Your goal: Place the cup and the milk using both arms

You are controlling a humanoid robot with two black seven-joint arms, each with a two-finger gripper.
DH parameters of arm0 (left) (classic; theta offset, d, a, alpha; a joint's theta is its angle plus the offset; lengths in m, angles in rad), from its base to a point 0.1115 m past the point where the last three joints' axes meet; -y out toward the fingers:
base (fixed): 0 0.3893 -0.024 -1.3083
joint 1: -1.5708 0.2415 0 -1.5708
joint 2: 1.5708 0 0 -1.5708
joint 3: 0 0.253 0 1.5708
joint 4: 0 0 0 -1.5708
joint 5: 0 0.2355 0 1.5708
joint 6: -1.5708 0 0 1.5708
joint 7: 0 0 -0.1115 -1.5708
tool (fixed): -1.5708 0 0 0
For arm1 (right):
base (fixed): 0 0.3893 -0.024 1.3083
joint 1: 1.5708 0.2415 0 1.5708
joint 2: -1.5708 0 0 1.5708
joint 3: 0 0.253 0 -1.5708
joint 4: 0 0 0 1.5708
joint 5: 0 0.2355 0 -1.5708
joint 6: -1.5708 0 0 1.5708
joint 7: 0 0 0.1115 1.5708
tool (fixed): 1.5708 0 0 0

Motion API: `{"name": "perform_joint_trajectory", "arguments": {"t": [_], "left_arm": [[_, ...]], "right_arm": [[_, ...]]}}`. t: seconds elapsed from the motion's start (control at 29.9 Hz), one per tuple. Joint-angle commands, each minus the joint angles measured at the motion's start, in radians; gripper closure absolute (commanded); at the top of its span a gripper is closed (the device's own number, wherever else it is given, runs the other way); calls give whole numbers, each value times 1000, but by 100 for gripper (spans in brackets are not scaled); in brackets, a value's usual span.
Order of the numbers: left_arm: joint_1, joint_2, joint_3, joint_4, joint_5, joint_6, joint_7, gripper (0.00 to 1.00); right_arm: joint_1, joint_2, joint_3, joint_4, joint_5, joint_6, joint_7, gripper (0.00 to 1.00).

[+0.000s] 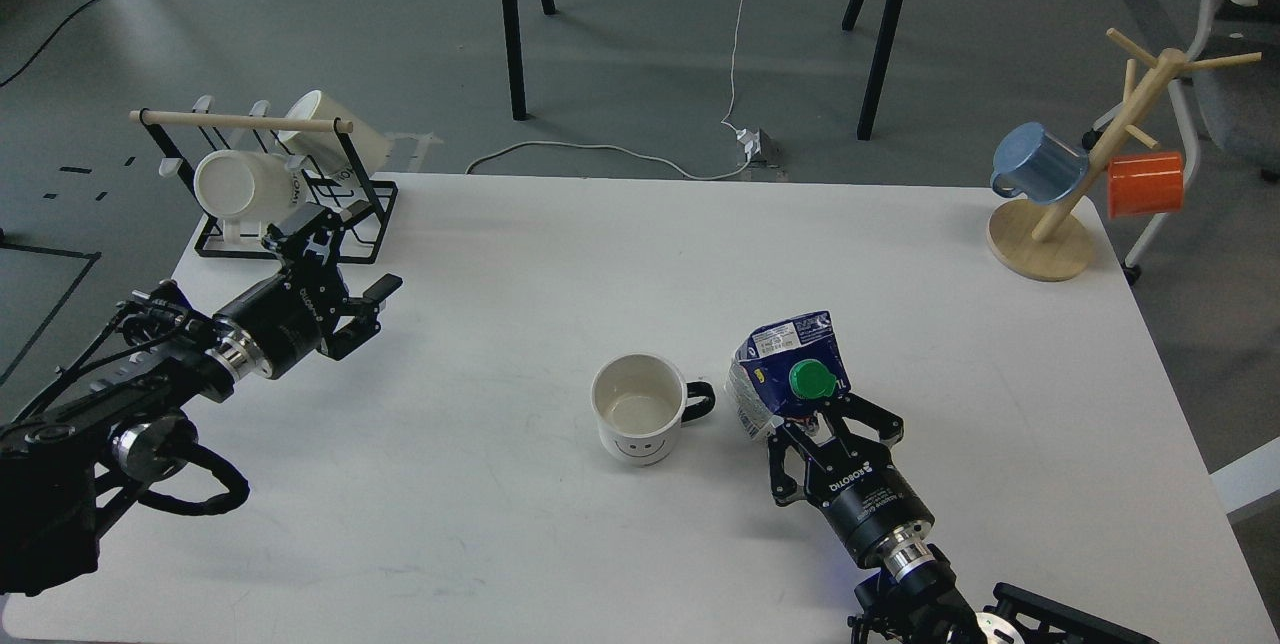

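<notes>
White ceramic, the cup [638, 410] stands upright on the table [560, 254] a little below the middle of the frame, its black handle turned toward the right and its small drawn smiley facing the lower edge. Just right of the handle, apart from it, stands the milk [782, 369], a dented blue-and-white carton with a green screw cap, leaning slightly toward the upper right.

From the lower right corner the right gripper [828, 416] reaches up to the carton: its fingers are spread to either side of the carton's lower part, close under the green cap, and whether they actually press the carton cannot be told from this angle.

Far off at the left of the frame, the left gripper [335, 269] hangs over the table's left part, well apart from the cup, with its fingers spread and nothing between them. Just beyond it, at the upper left, a black wire rack [300, 224] with a wooden bar holds two cream mugs [245, 186] lying on their sides.

At the upper right corner of the table a wooden mug tree [1060, 224] leans on its round base, with a blue mug [1038, 162] hung on its left side and an orange mug [1146, 183] on its right.
</notes>
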Motion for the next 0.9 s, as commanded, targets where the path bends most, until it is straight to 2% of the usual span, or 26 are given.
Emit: {"name": "perform_joint_trajectory", "arguments": {"t": [0.0,0.03,0.17,0.2,0.6,0.87], "left_arm": [[0,1,0,0,0,0,0,1],[0,1,0,0,0,0,0,1],[0,1,0,0,0,0,0,1],[0,1,0,0,0,0,0,1],[0,0,0,0,0,0,0,1],[0,-14,0,20,0,0,0,1]], "right_arm": [[0,-6,0,2,0,0,0,37],[0,-7,0,5,0,0,0,26],[3,-9,2,11,0,0,0,9],[3,-9,2,12,0,0,0,8],[-26,-33,8,41,-1,0,0,5],[-142,-158,9,109,-4,0,0,3]]}}
